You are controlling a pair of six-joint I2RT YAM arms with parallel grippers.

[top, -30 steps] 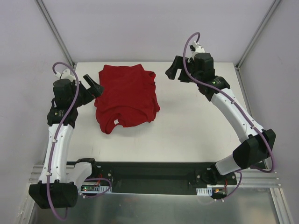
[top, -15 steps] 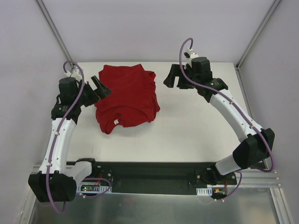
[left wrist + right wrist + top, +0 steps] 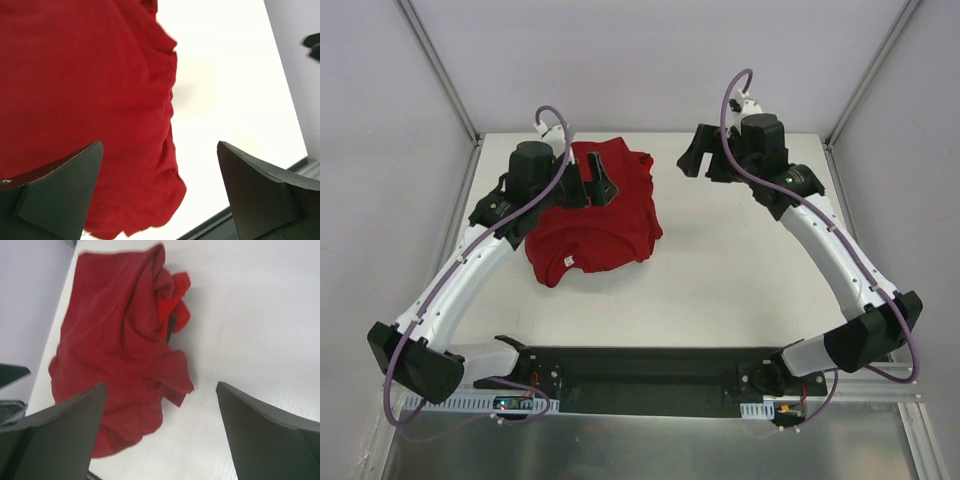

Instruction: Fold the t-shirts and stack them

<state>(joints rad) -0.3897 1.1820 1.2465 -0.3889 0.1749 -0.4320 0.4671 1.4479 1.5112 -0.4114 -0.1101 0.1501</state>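
1. A white counter (image 3: pixel 740 280) sits inside a pale grey-lilac enclosure with walls (image 3: pixel 640 60) on three sides, and we see both arm bases bolted along its near edge
2. The deep-red t-shirts (image 3: pixel 610 225) lie as one rumpled heap on the far-left part of the counter; we cannot tell how many garments are in it
3. A small white neck label (image 3: pixel 567 262) shows at the heap's near edge, on the side toward the arm bases
4. The heap's far-right corner is bunched into folds, with a brighter red wrinkle that we see clearly in the right wrist view
5. Our left claw (image 3: pixel 599 180) hangs over the far part of the heap, released, its two fingers spread wide with nothing between them
6. In the left wrist view red cloth lies under one finger (image 3: pixel 55 195) and bare counter under the other; the fingertips do not touch the cloth
7. Our right claw (image 3: pixel 692 158) is also released, jaws wide, grasping nothing
8. It sits above bare counter near the heap's far-right corner, apart from the cloth and pointing toward it
9. A purple cable (image 3: pixel 552 118) loops over each wrist
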